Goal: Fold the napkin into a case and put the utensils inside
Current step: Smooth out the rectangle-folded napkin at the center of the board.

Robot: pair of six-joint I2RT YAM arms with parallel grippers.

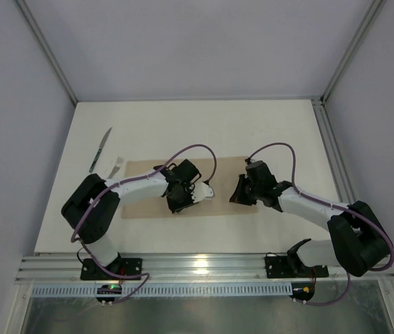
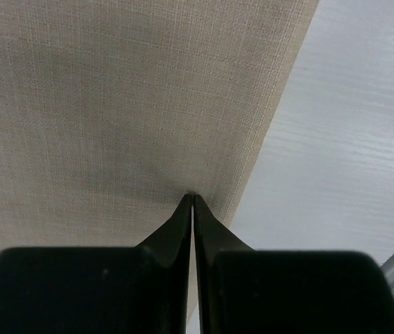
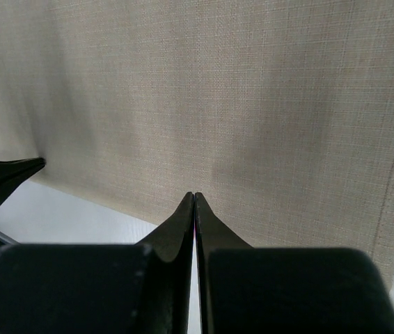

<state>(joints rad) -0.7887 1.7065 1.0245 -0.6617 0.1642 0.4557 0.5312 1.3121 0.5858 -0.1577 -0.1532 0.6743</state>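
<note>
Both grippers clenched at the near edge of the flat napkin.
Top view: the napkin lies spread on the worktop, with the left gripper and right gripper down on it; the knife and fork lie at its far-left corner. Left wrist view: the left gripper is clenched, tips on the napkin just inside its edge. Right wrist view: the right gripper is clenched at the napkin edge. Whether cloth is caught between the fingers cannot be told.
</note>
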